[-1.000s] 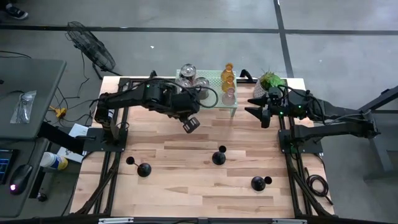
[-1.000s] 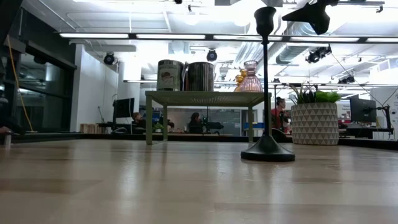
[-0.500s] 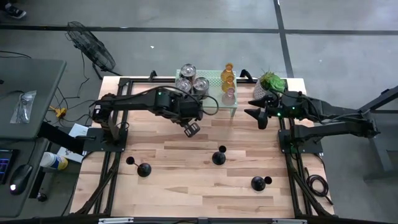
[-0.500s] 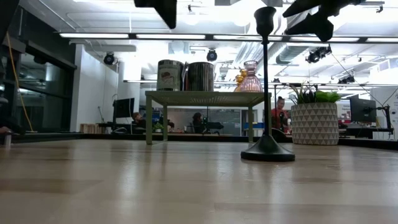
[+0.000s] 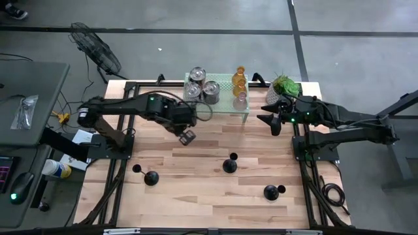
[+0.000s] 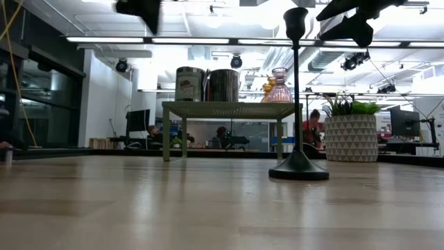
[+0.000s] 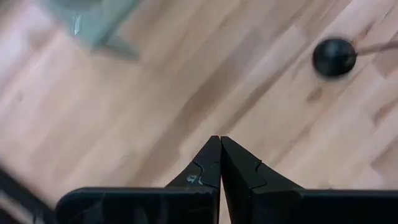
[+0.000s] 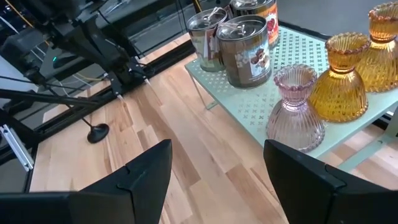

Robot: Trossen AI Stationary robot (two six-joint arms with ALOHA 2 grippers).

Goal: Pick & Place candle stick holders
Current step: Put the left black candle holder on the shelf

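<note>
I am hovering my left pincer (image 5: 187, 137), fingers pressed together and empty, over the desk (image 5: 196, 189); next I must open above a black candlestick (image 5: 230, 165).

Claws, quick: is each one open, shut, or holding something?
Left claw: shut, holding nothing.
Right claw: open, holding nothing.

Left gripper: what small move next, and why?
Probably swing the left gripper toward the nearest black stick and open on the way. Its jaws are shut on nothing above bare table, and three black sticks remain off the rack.
</note>
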